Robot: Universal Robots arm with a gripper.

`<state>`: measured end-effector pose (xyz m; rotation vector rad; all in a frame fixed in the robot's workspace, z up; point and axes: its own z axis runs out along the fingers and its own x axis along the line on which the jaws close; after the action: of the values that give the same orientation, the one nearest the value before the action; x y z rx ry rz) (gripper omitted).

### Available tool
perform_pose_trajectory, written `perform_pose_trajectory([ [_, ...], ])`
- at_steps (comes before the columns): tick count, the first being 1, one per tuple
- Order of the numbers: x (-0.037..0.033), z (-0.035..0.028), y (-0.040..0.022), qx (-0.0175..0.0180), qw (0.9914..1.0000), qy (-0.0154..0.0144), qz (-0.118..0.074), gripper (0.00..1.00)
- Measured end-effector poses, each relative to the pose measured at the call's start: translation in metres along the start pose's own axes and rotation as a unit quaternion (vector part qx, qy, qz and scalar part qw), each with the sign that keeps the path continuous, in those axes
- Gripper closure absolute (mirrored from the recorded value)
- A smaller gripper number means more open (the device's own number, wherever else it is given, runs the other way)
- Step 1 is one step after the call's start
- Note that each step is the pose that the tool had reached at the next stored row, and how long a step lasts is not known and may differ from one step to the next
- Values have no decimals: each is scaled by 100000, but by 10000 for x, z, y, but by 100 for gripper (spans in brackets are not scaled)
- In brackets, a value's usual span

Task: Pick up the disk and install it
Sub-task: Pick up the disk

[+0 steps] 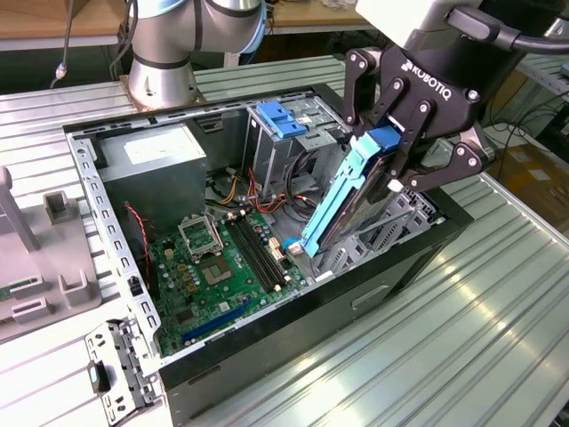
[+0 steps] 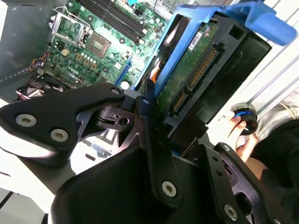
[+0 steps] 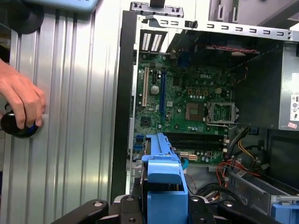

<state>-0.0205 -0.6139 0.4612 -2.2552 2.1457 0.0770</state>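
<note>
Disk [image 1: 342, 203] is tilted steeply. In the exterior view its long axis runs approx 1 o'clock to 7 o'clock. Blue tab end is high at the gripper; other end is low, inside the open PC case [image 1: 267, 342], near the motherboard [image 1: 213, 267] edge. Can't tell if the low end touches anything. Light-blue carrier rail faces the exterior view's left, w/ dark slab behind it. In the second wrist view the disk [image 2: 196, 74] shows its circuit-board side & connector strip. In the first wrist view the disk [image 3: 163, 186] has its tab end nearest the camera, motherboard beyond.

Gripper [image 1: 384, 160] fingers are clamped on the disk's upper end, one each side. Wrist comes in from 1 o'clock, angled down toward 7. Arm base [image 1: 160, 53] stands at approx 11 o'clock of the case.

Blue bracket [image 1: 280, 118] sits on the drive bay, approx 11 o'clock of the disk. A person's hand [image 3: 22, 100] rests on a black knob [image 3: 16, 128] on the ribbed table [image 3: 79, 116], apart from the case.
</note>
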Motion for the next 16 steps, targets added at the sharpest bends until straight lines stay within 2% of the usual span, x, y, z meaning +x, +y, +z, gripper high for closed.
perform_pose_trajectory([
  [4, 16, 0, -46, 0, 100000, -7, 314, 64],
  [16, 31, -1, -247, -89, 99999, -17, 428, 64],
])
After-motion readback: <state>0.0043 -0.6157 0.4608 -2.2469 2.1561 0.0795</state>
